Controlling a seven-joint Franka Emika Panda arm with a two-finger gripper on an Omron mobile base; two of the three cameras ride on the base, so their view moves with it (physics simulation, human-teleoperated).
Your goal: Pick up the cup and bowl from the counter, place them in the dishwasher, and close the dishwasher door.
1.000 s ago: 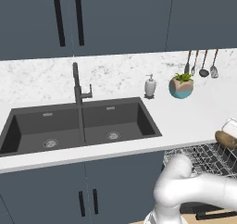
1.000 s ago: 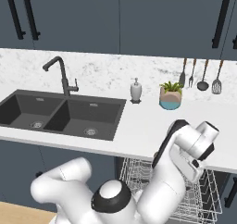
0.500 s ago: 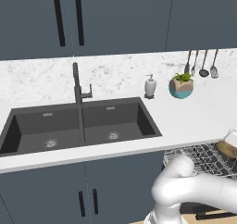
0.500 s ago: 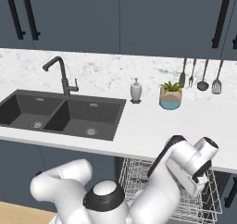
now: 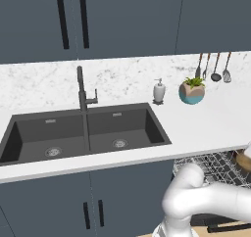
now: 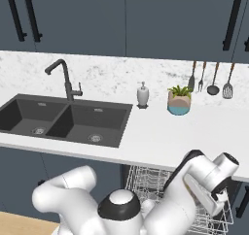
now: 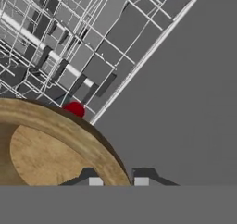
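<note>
gripper (image 7: 118, 181): I see its tips pinching the bowl's rim, grasping it
bowl (image 7: 51, 149): wooden, held above the dishwasher rack (image 7: 55, 47), probably clear of the wires
rack: pulled out below the counter (image 6: 160, 137)

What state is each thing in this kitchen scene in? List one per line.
Bowl: held by its rim, above the rack.
Hand: shut on the bowl's rim.
Dishwasher rack: pulled out.
Dishwasher door: open, lying flat.
Sink: empty, tap off.

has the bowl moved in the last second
Yes. In the left base view the bowl has dropped from level with the counter edge to down over the dishwasher rack, and further right.
</note>
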